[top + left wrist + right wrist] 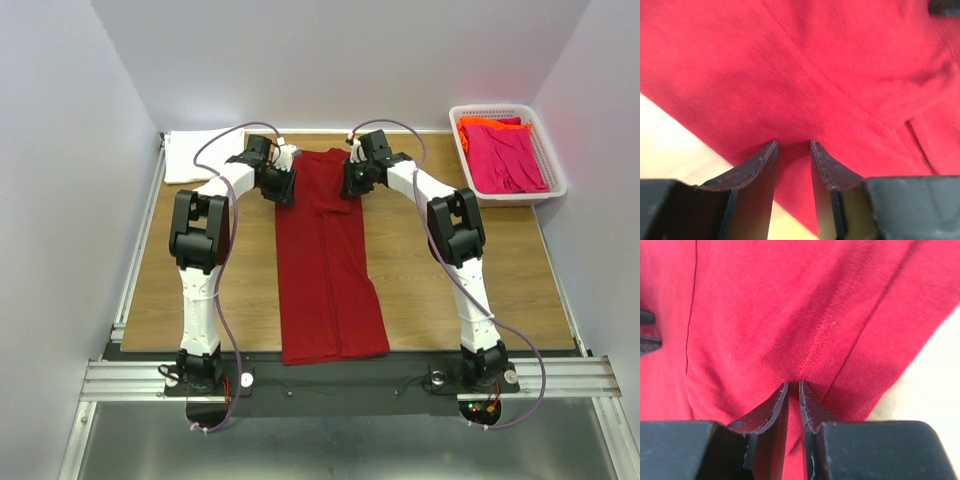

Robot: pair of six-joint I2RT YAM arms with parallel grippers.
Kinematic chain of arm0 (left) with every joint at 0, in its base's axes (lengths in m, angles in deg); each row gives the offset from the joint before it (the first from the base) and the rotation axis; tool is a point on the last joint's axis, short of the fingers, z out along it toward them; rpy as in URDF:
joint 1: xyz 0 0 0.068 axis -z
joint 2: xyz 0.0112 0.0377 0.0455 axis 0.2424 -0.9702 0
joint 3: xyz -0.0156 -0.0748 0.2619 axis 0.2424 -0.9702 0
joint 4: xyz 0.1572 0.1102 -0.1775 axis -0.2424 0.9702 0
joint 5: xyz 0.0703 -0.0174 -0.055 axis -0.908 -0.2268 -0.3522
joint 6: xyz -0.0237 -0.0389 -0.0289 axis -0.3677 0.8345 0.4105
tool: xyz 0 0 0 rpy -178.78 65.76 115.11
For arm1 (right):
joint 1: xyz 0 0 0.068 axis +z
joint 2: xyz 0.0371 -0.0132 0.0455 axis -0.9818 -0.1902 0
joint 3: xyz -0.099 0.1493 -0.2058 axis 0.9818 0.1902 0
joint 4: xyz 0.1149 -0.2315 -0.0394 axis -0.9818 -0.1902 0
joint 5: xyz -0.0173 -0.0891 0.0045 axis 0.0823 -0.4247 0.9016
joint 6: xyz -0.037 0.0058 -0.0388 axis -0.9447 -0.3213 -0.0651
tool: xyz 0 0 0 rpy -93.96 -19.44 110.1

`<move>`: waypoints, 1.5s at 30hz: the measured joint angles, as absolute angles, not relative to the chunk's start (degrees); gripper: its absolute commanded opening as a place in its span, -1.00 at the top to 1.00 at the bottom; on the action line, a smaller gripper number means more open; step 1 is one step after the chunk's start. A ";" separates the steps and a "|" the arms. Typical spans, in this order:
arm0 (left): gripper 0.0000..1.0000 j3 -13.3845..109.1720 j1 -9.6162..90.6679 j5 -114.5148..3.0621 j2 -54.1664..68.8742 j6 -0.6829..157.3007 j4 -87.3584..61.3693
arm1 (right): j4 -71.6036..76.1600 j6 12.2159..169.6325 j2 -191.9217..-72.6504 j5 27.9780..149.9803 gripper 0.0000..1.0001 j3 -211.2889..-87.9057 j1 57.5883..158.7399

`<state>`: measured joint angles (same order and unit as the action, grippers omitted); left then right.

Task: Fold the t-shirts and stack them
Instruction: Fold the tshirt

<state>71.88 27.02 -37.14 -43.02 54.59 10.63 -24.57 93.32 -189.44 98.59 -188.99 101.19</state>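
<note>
The dark red t-shirt (328,270) lay flat down the middle of the bench (450,290), folded lengthwise into a long strip that ran from the near edge to the far side. Both arms reached over to its far end, one at each corner.

The left claw (284,166) sat at the far left corner. In the left wrist view its jaws stood at a narrow gap (793,144) with red cloth (815,65) filling the space between the tips, right at the shirt's edge, where pale bench (670,140) showed beside it.

The right claw (352,168) sat at the far right corner. Its jaws were almost together (793,385), pinching a fold of the shirt (790,305); creases in the cloth ran down into the tips.

A white t-shirt (192,155) lay folded at the far left corner of the bench. At the far right stood a white lattice basket (518,199) holding a bright pink t-shirt (505,155), with an orange t-shirt (480,124) showing at its far end.
</note>
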 measured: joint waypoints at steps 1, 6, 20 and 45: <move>0.17 73.76 26.85 -37.27 -44.17 55.09 10.61 | -24.17 93.96 -189.90 98.00 0.60 -189.66 101.10; 0.17 83.49 26.01 -36.81 -50.49 56.93 11.28 | -21.90 95.99 -193.55 95.56 0.60 -194.95 100.29; -0.10 99.82 24.64 -35.52 -60.65 58.00 11.87 | -19.32 96.21 -200.91 92.63 0.27 -206.16 98.57; -0.97 52.19 23.57 -31.61 14.21 29.67 4.53 | -20.83 65.50 -134.67 111.71 -0.93 -159.41 97.98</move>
<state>52.19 23.57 -31.61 14.21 29.67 4.53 -20.83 65.50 -134.67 111.71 -159.41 97.98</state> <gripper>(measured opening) 0.986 0.987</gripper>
